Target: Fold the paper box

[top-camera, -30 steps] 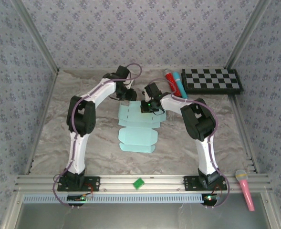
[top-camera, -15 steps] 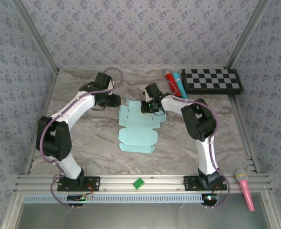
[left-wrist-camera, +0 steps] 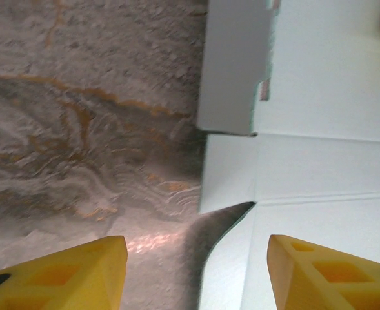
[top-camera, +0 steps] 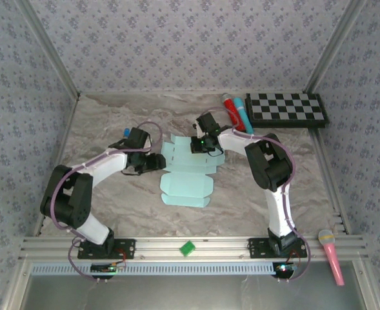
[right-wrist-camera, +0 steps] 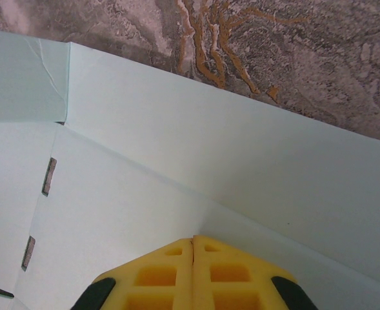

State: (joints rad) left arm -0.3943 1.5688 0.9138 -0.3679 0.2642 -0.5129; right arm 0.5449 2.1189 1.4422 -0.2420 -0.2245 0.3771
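The paper box (top-camera: 184, 171) is a flat pale aqua die-cut sheet on the marbled table, mid-centre. My left gripper (top-camera: 159, 161) is low at the sheet's left edge, open. In the left wrist view its yellow fingers (left-wrist-camera: 67, 274) straddle the sheet's edge (left-wrist-camera: 293, 181), where a curved flap (left-wrist-camera: 267, 265) lies between them and a side tab (left-wrist-camera: 235, 64) stands a little raised ahead. My right gripper (top-camera: 199, 146) is at the sheet's far right part, shut, with nothing between its fingers. Its tip (right-wrist-camera: 194, 240) rests on the card (right-wrist-camera: 144, 194) by a crease, and the panel (right-wrist-camera: 241, 148) beyond slopes up.
A black-and-white checkerboard (top-camera: 286, 108) lies at the back right, with a red (top-camera: 230, 108) and a blue (top-camera: 242, 113) cylinder beside it. A pink microphone (top-camera: 331, 255) and a small green piece (top-camera: 188, 247) sit on the front rail. Patterned walls close in three sides.
My left arm has swung from behind the sheet round to its left edge and stayed low, its jaws widening. The right arm and the sheet have stayed put.
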